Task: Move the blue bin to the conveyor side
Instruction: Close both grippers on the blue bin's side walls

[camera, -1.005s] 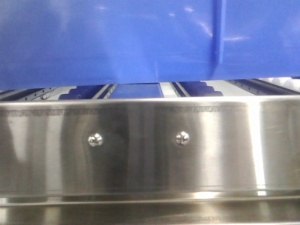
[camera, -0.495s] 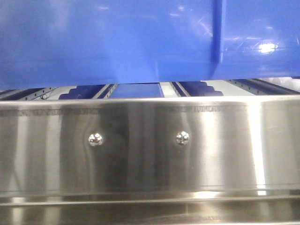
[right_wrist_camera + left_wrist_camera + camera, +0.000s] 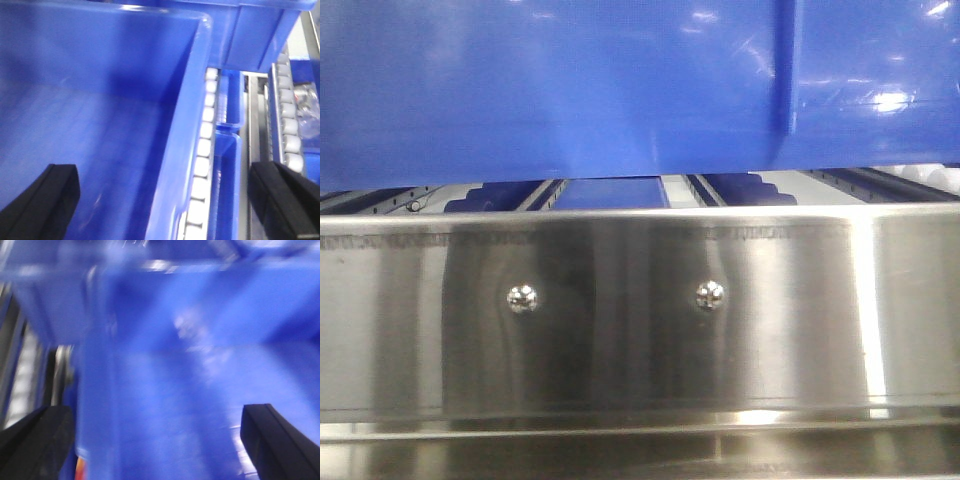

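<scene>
Your bin (image 3: 570, 90) sits on rollers (image 3: 202, 150) behind the rail (image 3: 640, 310). Both the left tool (image 3: 157, 450) and right tool (image 3: 167, 210) gape wide over it, gripping nothing. Uneven closing could skew it against the rail.

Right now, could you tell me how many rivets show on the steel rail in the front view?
2. The left rivet sits left of centre on the steel rail; the right rivet is level with it, nearer the middle. Others may lie outside the frame.

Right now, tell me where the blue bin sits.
In the front view the blue bin fills the top, just behind the steel rail; the right wrist view shows white rollers along its wall.
</scene>
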Controlling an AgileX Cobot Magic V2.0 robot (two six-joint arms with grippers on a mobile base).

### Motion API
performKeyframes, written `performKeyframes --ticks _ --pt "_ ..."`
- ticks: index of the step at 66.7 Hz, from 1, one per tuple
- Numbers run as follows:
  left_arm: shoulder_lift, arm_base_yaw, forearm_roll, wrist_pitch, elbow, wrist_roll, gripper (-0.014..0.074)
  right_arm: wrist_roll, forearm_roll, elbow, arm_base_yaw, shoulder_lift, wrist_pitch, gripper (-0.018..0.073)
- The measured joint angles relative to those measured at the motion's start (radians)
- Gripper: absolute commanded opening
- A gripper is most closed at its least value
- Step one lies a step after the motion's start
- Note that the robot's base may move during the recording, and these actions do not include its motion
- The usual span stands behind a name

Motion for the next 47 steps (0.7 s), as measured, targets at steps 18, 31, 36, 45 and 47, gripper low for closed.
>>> performKeyframes --ticks 18,31,36,45,47 --pt "0.105 0.005 0.062 0.046 -0.096 0.000 0.0580 0.021 -0.027 -0.022 0.002 0.087 0.010 0.0570" --pt "0.148 0.005 0.072 0.050 -0.100 0.000 0.0580 0.024 -0.053 -0.024 0.004 0.107 0.010 0.0570" --pt "0.164 0.005 0.076 0.050 -0.100 0.000 0.0580 0.024 -0.059 -0.024 0.004 0.125 0.010 0.0570" --pt "0.199 0.005 0.078 0.050 -0.100 0.000 0.0580 0.038 -0.059 -0.024 0.004 0.160 0.010 0.0570" --pt "0.205 0.005 0.078 0.050 -0.100 0.000 0.0580 0.040 -0.059 -0.024 0.004 0.169 0.010 0.0570"
